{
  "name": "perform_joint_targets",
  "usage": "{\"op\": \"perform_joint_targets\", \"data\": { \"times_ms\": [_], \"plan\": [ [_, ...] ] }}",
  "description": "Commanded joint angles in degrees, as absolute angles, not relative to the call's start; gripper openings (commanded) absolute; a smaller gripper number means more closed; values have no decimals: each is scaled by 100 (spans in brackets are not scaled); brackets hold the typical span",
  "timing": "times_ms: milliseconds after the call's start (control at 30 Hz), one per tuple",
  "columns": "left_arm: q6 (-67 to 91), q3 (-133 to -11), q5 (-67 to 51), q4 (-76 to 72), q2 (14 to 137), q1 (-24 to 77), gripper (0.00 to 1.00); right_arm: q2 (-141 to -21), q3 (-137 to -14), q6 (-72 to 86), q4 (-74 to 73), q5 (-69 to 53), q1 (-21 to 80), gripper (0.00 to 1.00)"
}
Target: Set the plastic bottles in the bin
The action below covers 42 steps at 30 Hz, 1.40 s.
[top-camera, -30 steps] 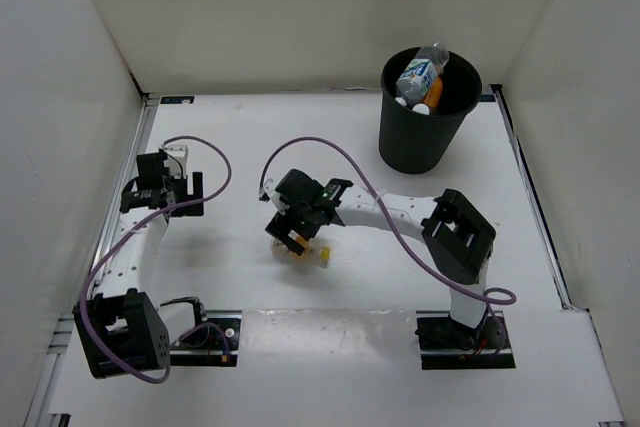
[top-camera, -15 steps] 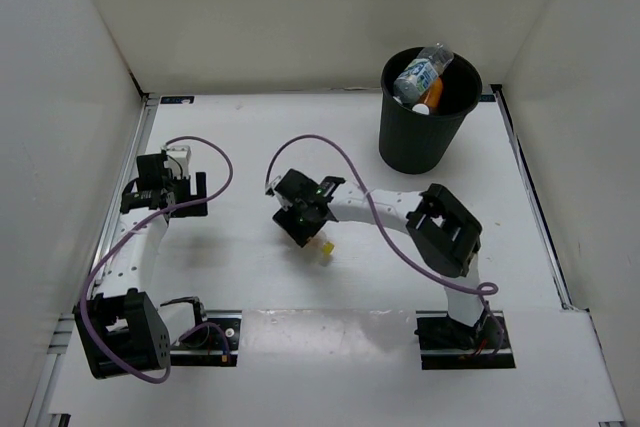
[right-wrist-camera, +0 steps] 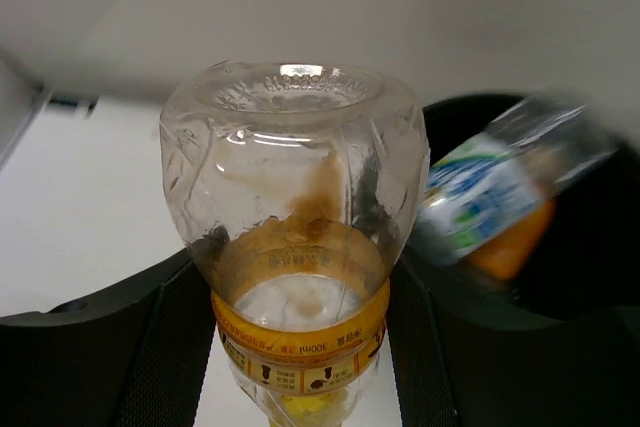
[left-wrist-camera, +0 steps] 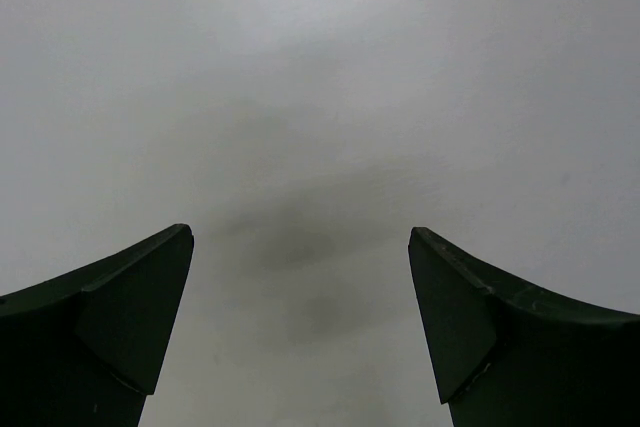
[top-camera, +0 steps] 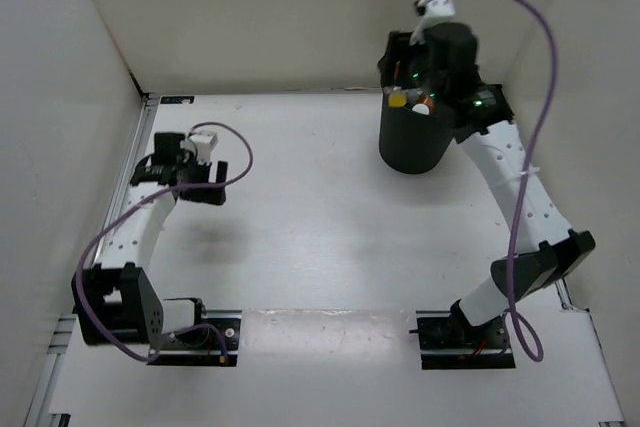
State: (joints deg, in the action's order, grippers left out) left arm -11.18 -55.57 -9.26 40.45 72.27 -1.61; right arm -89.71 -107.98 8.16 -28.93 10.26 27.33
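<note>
My right gripper [top-camera: 412,99] is raised over the rim of the tall black bin [top-camera: 412,142] at the back right and is shut on the small clear bottle with the yellow cap [right-wrist-camera: 300,237]; its yellow cap [top-camera: 397,101] shows at the bin's rim. In the right wrist view the bin's opening [right-wrist-camera: 590,247] holds the clear bottle with the blue-white label [right-wrist-camera: 480,197] and the small orange bottle [right-wrist-camera: 510,252]. The white-green-orange labelled bottle is hidden. My left gripper [top-camera: 212,179] is open and empty over the table at the left; its fingers [left-wrist-camera: 120,317] frame bare table.
White walls enclose the table on the left, back and right. The bin stands close to the back right corner. Purple cables loop from both arms. The arm bases sit at the near edge.
My right gripper closed on the yellow-capped bottle at the table's middle and carried it up and right to the bin's rim. My left gripper shifted slightly right.
</note>
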Motion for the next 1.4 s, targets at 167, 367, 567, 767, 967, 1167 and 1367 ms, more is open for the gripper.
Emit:
{"op": "perform_joint_targets", "data": {
  "times_ms": [167, 367, 567, 767, 967, 1167, 1367],
  "plan": [
    [-1915, -9358, -932, 5439, 9042, 1826, 100, -9641, -11672, 1090, -2900, 1827, 1373, 38],
    [-2038, -10134, -932, 5915, 9659, 2934, 100, -10071, -11708, 1326, -3514, 1917, 924, 87],
    [-2206, -9554, -870, 5792, 9502, 3463, 100, -10230, -12031, 1460, -3850, 1538, 615, 100],
    [-2206, -8781, -607, 5371, 9045, 3402, 100, -9415, -12341, 1204, -3789, 1196, 668, 100],
    [-1996, -7729, -545, 5116, 8492, 2656, 100, -7631, -10603, 1151, -3586, 863, 431, 100],
    [-1320, -6603, -650, 4808, 8165, 1488, 100, -6031, -7554, 1964, -3850, 1054, 132, 100],
    [-1160, -5986, -1133, 4746, 7586, 678, 100, -4300, -5197, 3485, -3964, 1125, 132, 100]
  ]
}}
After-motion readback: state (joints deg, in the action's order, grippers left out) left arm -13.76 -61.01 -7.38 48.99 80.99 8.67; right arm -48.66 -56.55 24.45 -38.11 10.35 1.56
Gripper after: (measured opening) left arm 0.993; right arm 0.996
